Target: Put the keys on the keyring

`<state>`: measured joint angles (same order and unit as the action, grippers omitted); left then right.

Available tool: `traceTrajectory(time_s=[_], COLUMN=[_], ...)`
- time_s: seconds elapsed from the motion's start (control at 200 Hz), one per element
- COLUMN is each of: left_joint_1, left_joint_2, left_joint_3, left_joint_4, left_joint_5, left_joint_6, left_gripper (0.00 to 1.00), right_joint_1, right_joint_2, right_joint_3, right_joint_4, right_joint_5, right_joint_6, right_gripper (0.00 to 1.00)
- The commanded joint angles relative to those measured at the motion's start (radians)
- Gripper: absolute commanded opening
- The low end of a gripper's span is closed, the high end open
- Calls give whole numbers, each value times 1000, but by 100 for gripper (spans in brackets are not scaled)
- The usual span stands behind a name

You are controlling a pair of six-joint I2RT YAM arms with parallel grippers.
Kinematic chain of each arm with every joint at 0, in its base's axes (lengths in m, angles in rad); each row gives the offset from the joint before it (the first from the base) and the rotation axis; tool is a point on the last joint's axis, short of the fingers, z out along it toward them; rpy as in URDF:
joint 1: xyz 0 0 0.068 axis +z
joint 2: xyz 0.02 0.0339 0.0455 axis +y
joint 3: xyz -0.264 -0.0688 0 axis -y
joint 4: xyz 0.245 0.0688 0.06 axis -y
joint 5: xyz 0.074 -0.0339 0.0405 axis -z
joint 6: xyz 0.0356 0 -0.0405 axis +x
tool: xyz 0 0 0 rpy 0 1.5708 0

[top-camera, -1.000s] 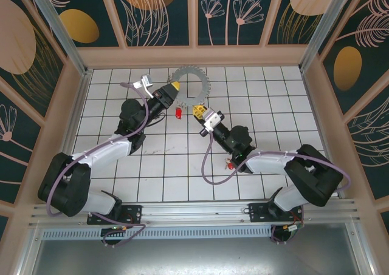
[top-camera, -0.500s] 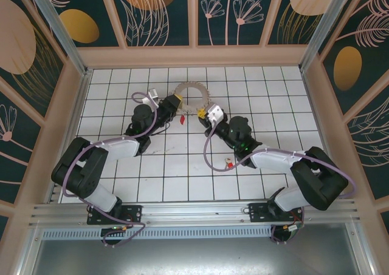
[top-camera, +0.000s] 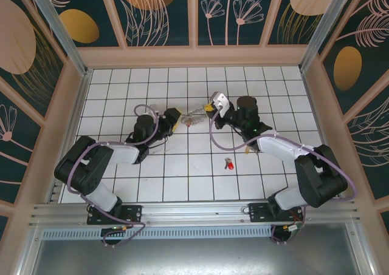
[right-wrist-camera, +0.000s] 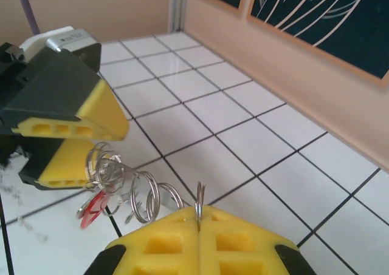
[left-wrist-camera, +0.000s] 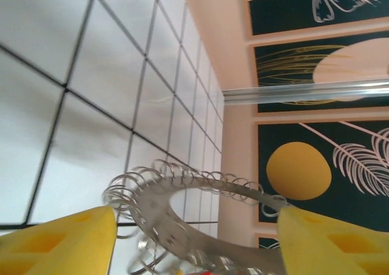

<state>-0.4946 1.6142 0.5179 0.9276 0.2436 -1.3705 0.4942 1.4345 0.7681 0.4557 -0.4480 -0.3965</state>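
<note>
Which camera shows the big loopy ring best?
The left wrist view: the keyring shows its wide hole and fringe of loops. The right wrist view sees the keyring edge-on, pinched in the right gripper, a red key at its loops. The top view gives a thin sliver.

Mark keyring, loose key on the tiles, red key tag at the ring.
keyring (left-wrist-camera: 159, 217): left wrist, flat grey band.
loose key (top-camera: 229, 164): top external, red head.
red key tag (right-wrist-camera: 92, 213): right wrist, tag face.
</note>
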Motion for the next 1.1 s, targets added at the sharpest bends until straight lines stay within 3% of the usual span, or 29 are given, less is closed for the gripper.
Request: traceTrajectory(time_s=[0.0, 0.145, 0.2, 0.27, 0.395, 0.48, 0.56, 0.706, 0.856, 1.096], left_joint_1=[6, 6, 6, 6, 5, 5, 5, 5, -4, -33], left_joint_2=[-50, -142, -185, -237, -310, -332, -323, -262, -189, -155], left_joint_3=[-53, -82, -78, -55, -11, 9, 47, 105, 125, 229], left_joint_4=[-30, -136, -186, -247, -269, -213, -222, -209, -185, -457], left_joint_5=[-44, -100, -131, -158, -157, -80, 10, 199, 393, 521], left_joint_6=[28, 103, 153, 263, 487, 640, 760, 850, 919, 1285], left_gripper=[75, 78, 78, 78, 75, 72, 69, 60, 52, 41], right_joint_1=[-20, -5, 12, 35, 67, 59, 17, 15, 11, -4], right_joint_2=[20, 17, 9, -3, -29, -48, -14, 45, 29, -5], right_joint_3=[87, 101, 96, 91, 87, 90, 145, 129, 49, 60], right_joint_4=[-160, -240, -295, -378, -452, -484, -622, -687, -553, -548], right_joint_5=[-91, -4, -3, -41, -85, -215, -392, -514, -532, -492], right_joint_6=[-128, -289, -415, -584, -686, -666, -639, -593, -509, -518], right_gripper=[0, 0, 0, 0, 0, 0, 0, 0, 0, 0])
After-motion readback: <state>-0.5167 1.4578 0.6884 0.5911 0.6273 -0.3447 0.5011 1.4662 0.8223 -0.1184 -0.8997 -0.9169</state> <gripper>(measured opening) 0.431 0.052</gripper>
